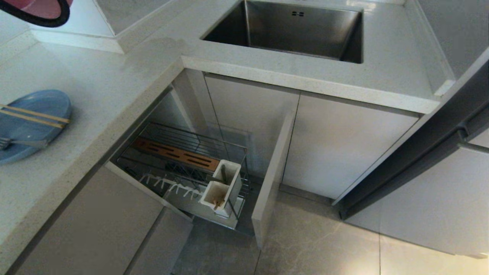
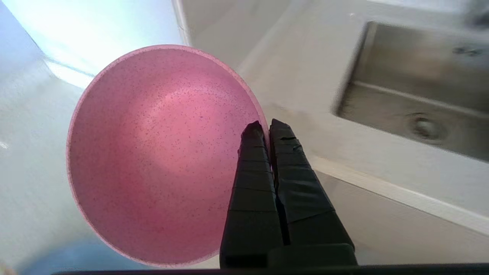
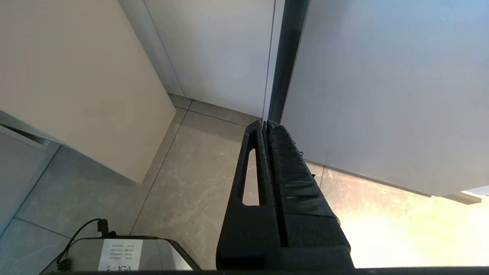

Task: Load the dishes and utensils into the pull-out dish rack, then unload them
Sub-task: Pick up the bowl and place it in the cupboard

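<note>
While the left gripper pinches the rim of the pink bowl, its two black fingers are pressed tight together on the thin edge, the bowl tipped on its side with the hollow facing the wrist camera. Bowl is held in the air above the desk, up and to the left of the steel sink; in the head view only a slice of it shows at the top left corner.

Blue plate lies flat on the desk, well left of the sink. Chopsticks rest across the plate; fork lies on it nearer the front edge.

Pull-out dish rack stands drawn out below the desk, down and left of the sink, its beige panel front at the outer end. Wooden strip runs along the far side, white prongs along the near side, utensil box by the panel. Something brownish in the box's near compartment; cannot tell what.

Right gripper hangs low over the floor beside the cabinet doors, fingers closed together, nothing between them.
</note>
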Robot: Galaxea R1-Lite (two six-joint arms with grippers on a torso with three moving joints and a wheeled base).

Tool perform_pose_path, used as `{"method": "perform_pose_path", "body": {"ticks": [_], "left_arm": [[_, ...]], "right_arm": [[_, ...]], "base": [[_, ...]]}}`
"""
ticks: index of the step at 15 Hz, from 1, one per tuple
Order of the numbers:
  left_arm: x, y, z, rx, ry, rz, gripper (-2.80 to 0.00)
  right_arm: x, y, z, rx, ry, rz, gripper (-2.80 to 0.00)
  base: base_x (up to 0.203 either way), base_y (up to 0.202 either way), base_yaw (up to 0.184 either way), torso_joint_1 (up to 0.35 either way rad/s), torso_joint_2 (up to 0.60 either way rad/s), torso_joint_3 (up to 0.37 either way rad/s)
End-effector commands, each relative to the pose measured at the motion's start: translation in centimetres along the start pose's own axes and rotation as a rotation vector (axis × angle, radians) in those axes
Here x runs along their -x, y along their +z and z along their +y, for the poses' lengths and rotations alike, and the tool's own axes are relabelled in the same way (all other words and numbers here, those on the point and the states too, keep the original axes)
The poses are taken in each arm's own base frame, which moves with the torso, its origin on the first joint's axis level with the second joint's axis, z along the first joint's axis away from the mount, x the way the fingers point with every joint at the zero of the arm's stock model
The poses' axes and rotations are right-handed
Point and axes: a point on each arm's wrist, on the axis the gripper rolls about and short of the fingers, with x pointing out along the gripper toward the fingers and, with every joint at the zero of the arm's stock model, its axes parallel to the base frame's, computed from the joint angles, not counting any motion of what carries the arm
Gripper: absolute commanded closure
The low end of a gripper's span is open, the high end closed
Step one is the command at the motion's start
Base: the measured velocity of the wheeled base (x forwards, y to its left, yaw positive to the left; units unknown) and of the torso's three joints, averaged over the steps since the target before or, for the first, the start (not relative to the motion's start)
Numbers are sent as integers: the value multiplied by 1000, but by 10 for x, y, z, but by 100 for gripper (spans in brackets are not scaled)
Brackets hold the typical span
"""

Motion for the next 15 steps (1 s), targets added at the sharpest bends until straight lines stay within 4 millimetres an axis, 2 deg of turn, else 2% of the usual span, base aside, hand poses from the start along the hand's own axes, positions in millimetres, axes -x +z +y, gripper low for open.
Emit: {"method": "perform_pose_path", "body": {"ticks": [1, 3, 6, 9, 13, 15], "left_arm": [[31, 12, -4, 46, -22, -16, 0], [47, 9, -9, 90, -24, 15, 0], [68, 2, -6, 161, -46, 89, 0], [89, -14, 0, 269, -77, 236, 0], [108, -26, 1, 419, -202, 423, 0], [112, -28, -1, 495, -265, 487, 0]], "right_arm": [[0, 0, 0, 0, 0, 0, 0], [0, 0, 0, 0, 0, 0, 0], [0, 0, 0, 0, 0, 0, 0], [0, 0, 0, 0, 0, 0, 0], [0, 0, 0, 0, 0, 0, 0], [0, 0, 0, 0, 0, 1, 0]], "base": [[0, 0, 0, 0, 0, 0], [0, 0, 0, 0, 0, 0], [0, 0, 0, 0, 0, 0], [0, 0, 0, 0, 0, 0], [0, 0, 0, 0, 0, 0], [0, 0, 0, 0, 0, 0]]}}
